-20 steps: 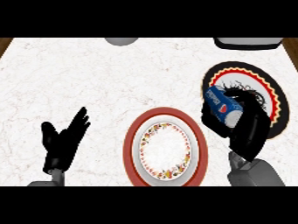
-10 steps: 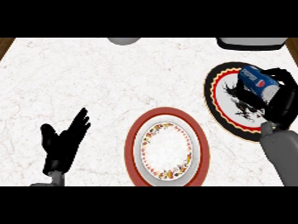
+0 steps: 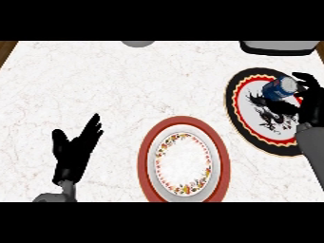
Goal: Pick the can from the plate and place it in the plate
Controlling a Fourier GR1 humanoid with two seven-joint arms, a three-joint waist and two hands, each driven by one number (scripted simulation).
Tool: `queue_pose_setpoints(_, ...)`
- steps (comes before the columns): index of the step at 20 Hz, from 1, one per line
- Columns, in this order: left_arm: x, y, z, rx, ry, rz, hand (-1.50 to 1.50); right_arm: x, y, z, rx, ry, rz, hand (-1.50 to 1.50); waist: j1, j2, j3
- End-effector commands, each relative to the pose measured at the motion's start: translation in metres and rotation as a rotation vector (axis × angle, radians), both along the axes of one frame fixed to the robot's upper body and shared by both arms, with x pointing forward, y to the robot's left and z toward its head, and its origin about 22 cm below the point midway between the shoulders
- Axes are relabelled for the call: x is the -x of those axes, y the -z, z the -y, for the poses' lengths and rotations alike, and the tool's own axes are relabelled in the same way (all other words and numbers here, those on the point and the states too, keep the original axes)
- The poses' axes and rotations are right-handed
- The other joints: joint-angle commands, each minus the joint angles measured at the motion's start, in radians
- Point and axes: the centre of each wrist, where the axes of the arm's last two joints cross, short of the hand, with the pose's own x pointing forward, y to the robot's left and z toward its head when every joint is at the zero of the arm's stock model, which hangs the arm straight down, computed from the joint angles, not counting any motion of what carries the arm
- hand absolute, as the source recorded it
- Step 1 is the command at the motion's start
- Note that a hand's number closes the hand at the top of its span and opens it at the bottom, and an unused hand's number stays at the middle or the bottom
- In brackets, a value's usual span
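Can (image 3: 279, 88) shifted up-plate — right hand (image 3: 314, 101) curled alongside

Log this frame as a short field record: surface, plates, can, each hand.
surface: white marble counter
target plate: black-rimmed plate with dark figure, at right
source plate: red-rimmed floral plate, centre front, nothing on it
can: blue can, tilted, over the black plate's far part
right hand: right hand curled round the can
left hand: left hand open, resting at lower left
far edge: grey items, partly cut off

left hand (image 3: 77, 147) resting open (fingers up) | right hand (image 3: 313, 100) curled
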Motion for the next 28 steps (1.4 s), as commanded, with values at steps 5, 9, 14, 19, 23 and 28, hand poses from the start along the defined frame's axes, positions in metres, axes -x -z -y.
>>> queue_pose_setpoints(5,-0.007,-0.002,-0.015,0.006,0.007,0.017,0.0,-0.017,0.007,0.013,-0.151,-0.16,0.027,-1.5,0.009,0.006,0.002)
queue_pose_setpoints(9,0.003,0.014,-0.013,0.001,-0.005,-0.016,0.0,-0.015,-0.001,0.025,-0.229,-0.174,0.252,-1.5,-0.007,0.004,0.002)
queue_pose_setpoints(14,0.002,-0.003,-0.001,0.001,-0.021,0.001,0.0,-0.007,0.002,0.051,-0.336,-0.111,0.366,-1.5,-0.011,-0.003,0.001)
queue_pose_setpoints(19,0.012,0.002,-0.009,0.005,-0.021,-0.005,0.0,0.034,0.03,0.085,-0.46,-0.165,0.329,-1.5,-0.033,-0.013,-0.002)
queue_pose_setpoints(23,0.01,0.0,-0.022,0.0,-0.058,-0.039,0.0,0.052,0.029,0.102,-0.519,-0.285,0.308,-1.5,-0.043,-0.017,-0.003)
queue_pose_setpoints(28,0.022,0.005,-0.018,-0.005,-0.044,-0.006,0.0,0.087,0.038,0.121,-0.521,-0.381,0.256,-1.5,-0.042,-0.017,-0.003)
